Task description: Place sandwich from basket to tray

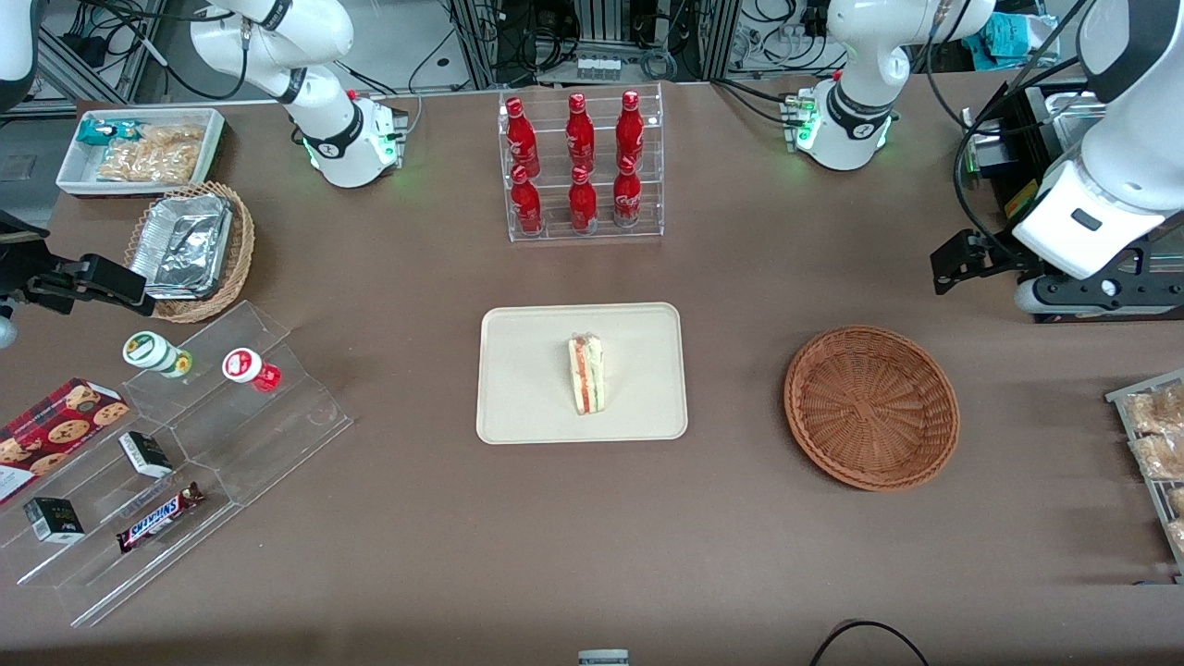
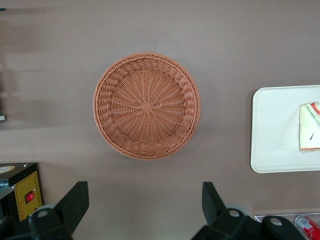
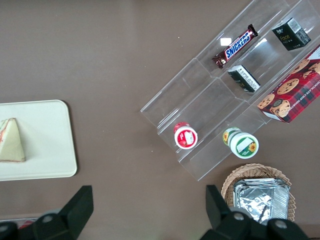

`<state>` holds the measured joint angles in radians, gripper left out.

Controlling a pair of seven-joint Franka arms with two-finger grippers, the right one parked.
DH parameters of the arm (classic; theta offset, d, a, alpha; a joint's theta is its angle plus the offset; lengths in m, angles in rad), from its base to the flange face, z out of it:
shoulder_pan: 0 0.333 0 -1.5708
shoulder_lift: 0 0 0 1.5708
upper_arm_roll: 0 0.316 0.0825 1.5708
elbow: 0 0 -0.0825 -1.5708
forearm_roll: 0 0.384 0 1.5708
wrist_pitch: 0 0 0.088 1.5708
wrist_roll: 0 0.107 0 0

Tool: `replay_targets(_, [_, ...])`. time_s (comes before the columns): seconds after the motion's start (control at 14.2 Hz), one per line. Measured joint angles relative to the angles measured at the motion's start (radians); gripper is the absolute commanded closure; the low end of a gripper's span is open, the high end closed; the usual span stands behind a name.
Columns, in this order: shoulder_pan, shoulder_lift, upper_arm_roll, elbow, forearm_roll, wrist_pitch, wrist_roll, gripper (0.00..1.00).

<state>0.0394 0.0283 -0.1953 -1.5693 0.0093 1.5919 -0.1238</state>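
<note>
The sandwich [image 1: 585,374], a pale wedge with red and green filling along its edge, lies on the cream tray [image 1: 518,407] at the middle of the table. It also shows in the left wrist view as the sandwich [image 2: 310,127] on the tray [image 2: 275,130]. The reddish-brown wicker basket [image 1: 871,407] stands empty beside the tray, toward the working arm's end. My gripper [image 1: 957,261] hangs raised, farther from the front camera than the basket [image 2: 146,106]. In the wrist view the gripper [image 2: 145,192] is open with only bare table between its fingers.
A clear rack of red bottles [image 1: 582,166] stands farther back than the tray. Toward the parked arm's end are an acrylic stepped shelf [image 1: 231,462] with snacks, a tan basket with a foil container [image 1: 190,245] and a white snack bin [image 1: 139,148]. A snack rack [image 1: 1156,444] sits at the working arm's end.
</note>
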Motion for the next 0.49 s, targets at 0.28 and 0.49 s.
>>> replay_targets(0.28, [0.000,0.001,-0.001,0.008,0.000,-0.005,0.000,0.00])
replay_targets(0.49, [0.000,0.001,-0.001,0.010,-0.001,-0.008,0.000,0.00])
